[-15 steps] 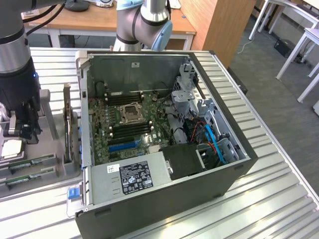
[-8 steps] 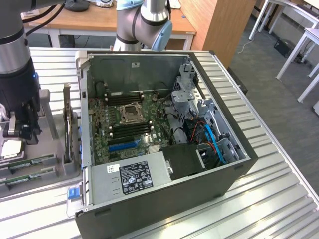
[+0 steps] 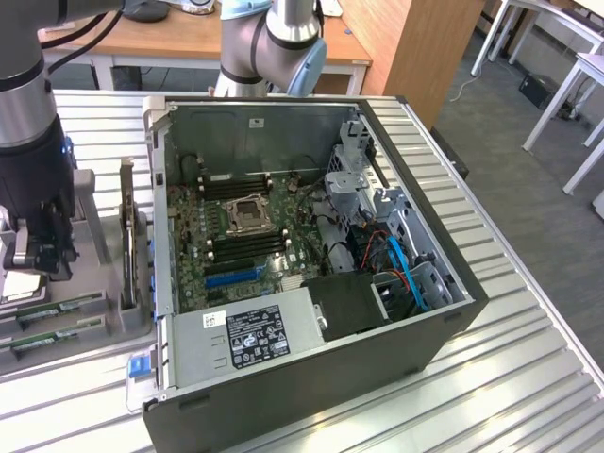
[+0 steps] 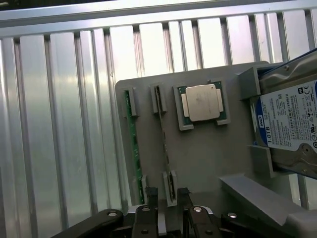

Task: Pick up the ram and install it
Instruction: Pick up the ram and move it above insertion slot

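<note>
Ram (image 4: 164, 141) stands on its thin edge in the slotted grey holder (image 4: 208, 158), a narrow stick seen edge-on. Its long axis runs straight out from the gripper (image 4: 167, 195). The near end sits in a slot bracket directly between the fingertips, and the far end points away from the tool, held in a second bracket.

The gripper hovers over that near end with its fingers (image 4: 151, 194) partly open on either side of the stick, gripping nothing.

A second ram stick (image 4: 133, 148), showing its green edge, lies parallel just beside the first, outside one finger. On the other side of the tool's line, further out, a square CPU chip (image 4: 202, 102) rests in its nest. The hard drive (image 4: 292, 124) leans at the holder's far side.

In the exterior view, the open computer case (image 3: 311, 264) stands well apart from the gripper.
</note>
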{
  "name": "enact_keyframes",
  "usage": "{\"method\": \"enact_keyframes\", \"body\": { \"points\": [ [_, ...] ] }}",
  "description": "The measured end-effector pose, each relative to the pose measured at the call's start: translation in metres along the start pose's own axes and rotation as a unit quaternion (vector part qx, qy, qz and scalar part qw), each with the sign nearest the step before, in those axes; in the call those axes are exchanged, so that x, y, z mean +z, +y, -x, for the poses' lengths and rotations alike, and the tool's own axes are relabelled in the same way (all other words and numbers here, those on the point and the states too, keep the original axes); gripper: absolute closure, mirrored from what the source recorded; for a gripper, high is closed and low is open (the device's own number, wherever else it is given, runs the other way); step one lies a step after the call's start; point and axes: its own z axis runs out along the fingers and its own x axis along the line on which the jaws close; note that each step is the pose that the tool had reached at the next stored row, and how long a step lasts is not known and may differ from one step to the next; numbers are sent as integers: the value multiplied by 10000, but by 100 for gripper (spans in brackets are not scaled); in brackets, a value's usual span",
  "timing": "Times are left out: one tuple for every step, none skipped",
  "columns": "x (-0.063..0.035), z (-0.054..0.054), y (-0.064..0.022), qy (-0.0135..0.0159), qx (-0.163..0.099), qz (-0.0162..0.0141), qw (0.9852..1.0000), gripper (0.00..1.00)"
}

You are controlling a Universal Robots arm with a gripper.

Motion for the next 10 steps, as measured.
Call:
{"method": "enact_keyframes", "body": {
  "points": [
    [-1,-14,-2,0,0,0,10000,70],
    [-1,-29,-4,0,0,0,10000,70],
    [-1,-45,-6,0,0,0,10000,70],
    [-1,-58,-8,0,0,0,10000,70],
    [-2,-72,-10,0,0,0,10000,70],
    [-2,-85,-11,0,0,0,10000,70],
    [-2,-97,-13,0,0,0,10000,70],
    [-3,-108,-15,0,0,0,10000,70],
    [-3,-118,-16,0,0,0,10000,70],
    [-4,-127,-17,0,0,0,10000,70]
  ]
}}
